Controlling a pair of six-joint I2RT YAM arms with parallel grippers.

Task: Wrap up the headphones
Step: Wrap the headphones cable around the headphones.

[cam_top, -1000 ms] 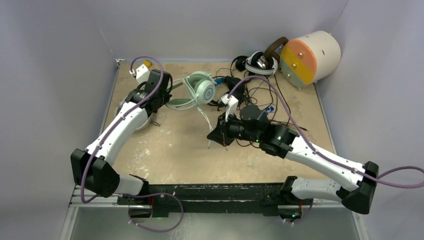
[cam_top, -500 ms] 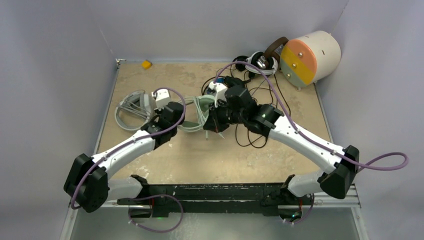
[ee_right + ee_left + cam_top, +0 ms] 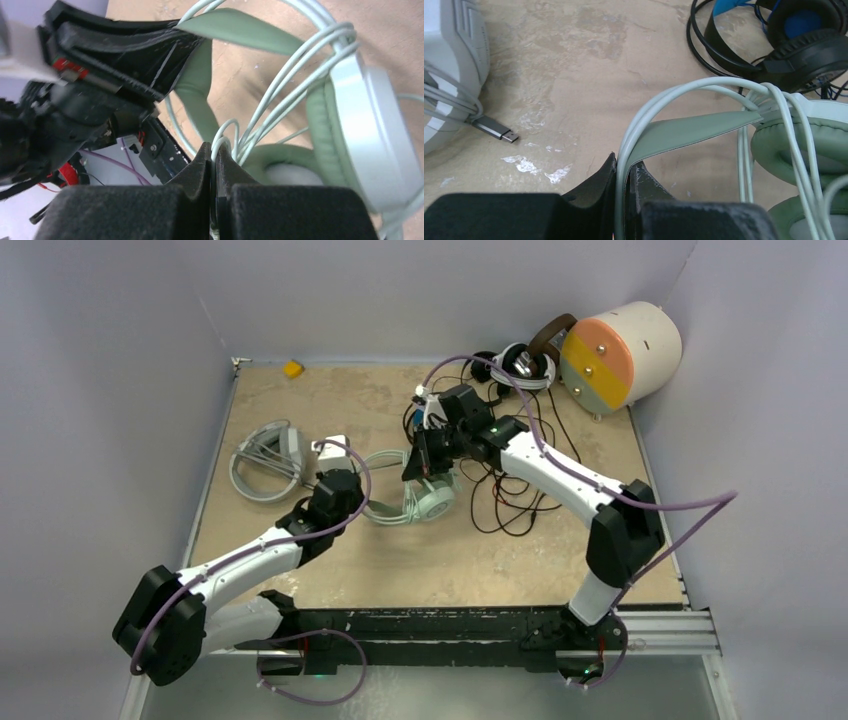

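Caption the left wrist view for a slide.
Left gripper clamps the mint-green headphones by the headband, cable looped across the earcup.

From my top view the table (image 3: pixel 330 560) is tan, scuffed and smeared white. At its left lie white-grey headphones (image 3: pixel 262 458), a yellow block (image 3: pixel 292 368) in the far-left corner, and black-and-white headphones (image 3: pixel 520 365) at the back beside a cream cylinder (image 3: pixel 620 350).

The white-grey headset (image 3: pixel 449 65) runs off the view's left edge — the black-and-blue headset (image 3: pixel 809 50) off its top right.
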